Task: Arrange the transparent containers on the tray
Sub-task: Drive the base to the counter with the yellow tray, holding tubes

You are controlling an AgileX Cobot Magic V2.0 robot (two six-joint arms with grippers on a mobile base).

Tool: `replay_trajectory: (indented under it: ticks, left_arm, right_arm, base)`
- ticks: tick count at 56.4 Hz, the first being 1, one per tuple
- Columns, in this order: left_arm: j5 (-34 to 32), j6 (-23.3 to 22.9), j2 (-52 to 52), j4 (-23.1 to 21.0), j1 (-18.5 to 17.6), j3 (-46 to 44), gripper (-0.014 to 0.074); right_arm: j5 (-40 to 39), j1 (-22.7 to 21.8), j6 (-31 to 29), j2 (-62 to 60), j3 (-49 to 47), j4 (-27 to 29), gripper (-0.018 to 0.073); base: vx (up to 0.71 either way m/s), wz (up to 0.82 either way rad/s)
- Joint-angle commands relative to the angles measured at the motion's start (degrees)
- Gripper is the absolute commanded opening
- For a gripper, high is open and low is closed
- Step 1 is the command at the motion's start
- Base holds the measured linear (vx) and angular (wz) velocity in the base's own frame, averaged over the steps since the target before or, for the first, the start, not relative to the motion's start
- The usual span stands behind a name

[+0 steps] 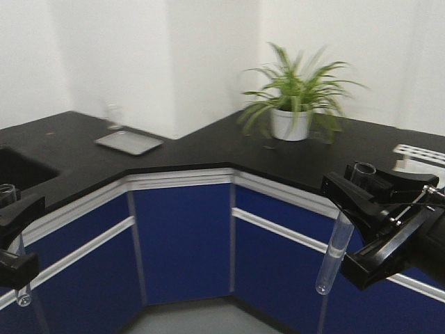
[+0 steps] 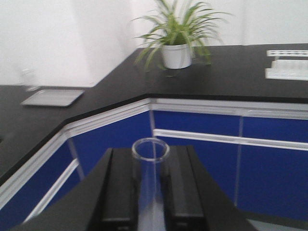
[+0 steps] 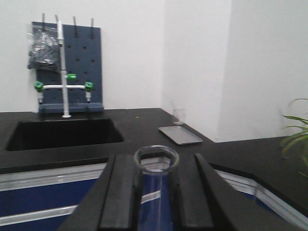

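Both grippers hang in the air in front of the blue cabinets, each holding a transparent container. My left gripper (image 1: 15,240) (image 2: 150,156) is shut on an upright clear test tube (image 1: 23,298) (image 2: 150,185), open rim up between the black fingers. My right gripper (image 1: 356,224) (image 3: 156,166) is shut on a second test tube (image 1: 332,257) (image 3: 156,202), which slants down to the left with its rounded bottom free. The tray is in view in every frame.
A black L-shaped counter (image 1: 208,142) runs over blue cabinets. On it are a small grey metal tray (image 1: 128,142) (image 3: 180,134) with a beaker (image 3: 178,115) behind it, a potted plant (image 1: 292,104) (image 2: 175,48), a white rack (image 1: 417,156) (image 2: 288,65), and a sink (image 3: 62,132) under a faucet (image 3: 62,72).
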Motion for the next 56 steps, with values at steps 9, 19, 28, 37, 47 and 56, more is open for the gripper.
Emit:
replay_trajectory:
  ticks: [9, 19, 28, 37, 47, 56]
  left_arm:
    - [-4.0, -0.48, -0.67, -0.11, -0.35, -1.95, -0.0001]
    - [-3.95, -0.48, -0.8, -0.11, -0.35, -1.95, -0.0001]
    - [-3.95, -0.48, -0.8, -0.11, -0.35, -1.95, -0.0001]
    - [-3.95, -0.48, -0.8, -0.11, -0.35, -1.95, -0.0001]
    - [-3.95, -0.48, -0.8, -0.11, -0.35, -1.95, -0.0001]
    - [-3.95, -0.48, -0.8, -0.11, -0.35, -1.95, -0.0001]
  right_arm:
    - [-3.65, -0.16, -0.07, -0.87, -1.71, 0.78, -0.0012]
    - [-3.65, -0.16, -0.07, -0.87, -1.71, 0.78, -0.0011]
    - [-3.65, -0.16, -0.07, -0.87, -1.71, 0.78, -0.0011]
    - [-3.65, -0.16, -0.07, -0.87, -1.71, 0.78, -0.0011]
    - [-3.65, -0.16, -0.07, -0.87, -1.71, 0.78, -0.0011]
    - [-3.65, -0.16, -0.07, -0.87, -1.71, 0.78, -0.0011]
  base:
    - [-0.21, 0.75]
    - [-0.19, 0.78]
    - [-0.15, 0.68]
    - [-0.09, 0.58]
    - [0.0, 0.5]
    - [0.08, 0.46]
